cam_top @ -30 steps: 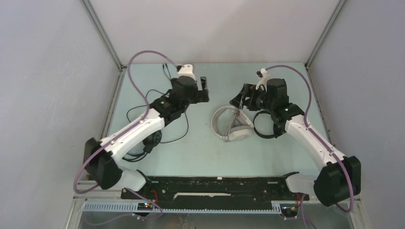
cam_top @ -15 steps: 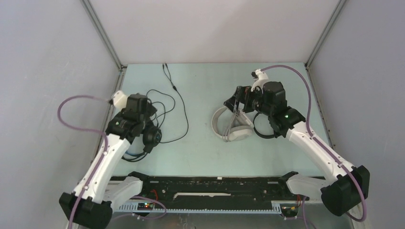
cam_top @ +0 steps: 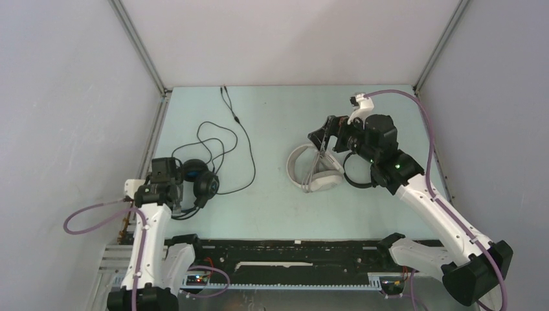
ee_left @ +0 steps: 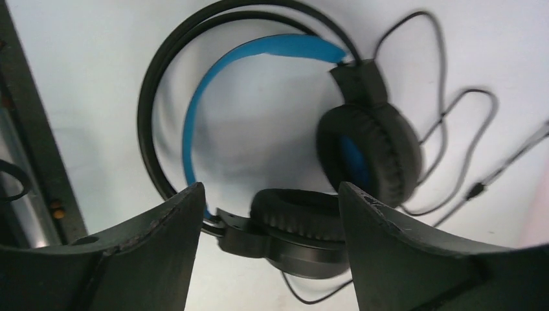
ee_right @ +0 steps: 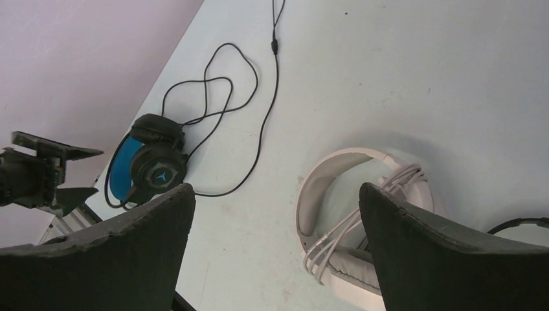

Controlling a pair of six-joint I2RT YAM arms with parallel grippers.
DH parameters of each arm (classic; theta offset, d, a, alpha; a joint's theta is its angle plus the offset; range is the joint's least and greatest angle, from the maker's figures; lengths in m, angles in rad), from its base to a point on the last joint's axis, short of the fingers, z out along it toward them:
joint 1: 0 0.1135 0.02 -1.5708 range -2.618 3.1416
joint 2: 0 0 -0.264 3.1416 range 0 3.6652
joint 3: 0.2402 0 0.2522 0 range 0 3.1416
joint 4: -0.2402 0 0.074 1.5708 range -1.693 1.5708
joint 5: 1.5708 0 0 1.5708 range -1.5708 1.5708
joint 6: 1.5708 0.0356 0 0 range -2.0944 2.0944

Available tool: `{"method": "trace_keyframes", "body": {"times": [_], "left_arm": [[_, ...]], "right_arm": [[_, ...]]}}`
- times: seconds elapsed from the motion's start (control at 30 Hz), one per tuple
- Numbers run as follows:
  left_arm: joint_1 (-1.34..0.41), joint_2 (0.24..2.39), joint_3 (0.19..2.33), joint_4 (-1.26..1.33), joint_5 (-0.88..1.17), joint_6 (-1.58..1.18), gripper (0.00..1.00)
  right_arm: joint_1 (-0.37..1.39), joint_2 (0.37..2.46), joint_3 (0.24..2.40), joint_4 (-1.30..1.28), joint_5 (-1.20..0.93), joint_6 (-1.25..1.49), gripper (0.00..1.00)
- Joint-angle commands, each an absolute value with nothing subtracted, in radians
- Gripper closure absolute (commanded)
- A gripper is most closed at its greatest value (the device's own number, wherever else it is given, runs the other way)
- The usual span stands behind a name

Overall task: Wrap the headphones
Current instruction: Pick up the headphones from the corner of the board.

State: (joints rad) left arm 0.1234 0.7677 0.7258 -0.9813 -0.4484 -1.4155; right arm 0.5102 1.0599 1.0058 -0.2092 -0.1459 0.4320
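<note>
Black headphones w/ blue headband (cam_top: 197,180) lie by the desk's (cam_top: 278,214) left edge, twd the near-left corner, just below the left claw (ee_left: 268,188). That claw's fingers stand wide apart w/ nothing held. In the wrist view the headband hoop and one ear cup show btwn them. The set's thin cable (cam_top: 249,142) is loose, its loops trailing twd the far edge, so the long axis runs near-to-far, away from the claw. White-grey headphones (cam_top: 311,170) sit right of centre, cable bundled across the band, so prob. done. The right claw (cam_top: 324,137) hovers over them, also wide and empty. Small black headphones (cam_top: 358,185) lie just beside, partly under the right arm. The left arm is much nearer the blue set, so the cable pickup looks like its job.
</note>
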Motion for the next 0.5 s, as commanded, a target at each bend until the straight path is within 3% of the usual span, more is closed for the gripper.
{"method": "trace_keyframes", "body": {"times": [0.0,0.23,0.47], "left_arm": [[0.138,0.816,0.706,-1.001,-0.426,-1.435,0.23],[0.137,0.91,0.764,-1.126,-0.411,-1.419,0.23],[0.138,0.89,0.675,-1.109,-0.351,-1.489,0.26]], "right_arm": [[0.529,1.048,1.042,-0.192,-0.164,0.391,0.0],[0.552,1.084,1.041,-0.186,-0.171,0.386,0.0],[0.555,1.106,1.042,-0.15,-0.198,0.389,0.01]]}}
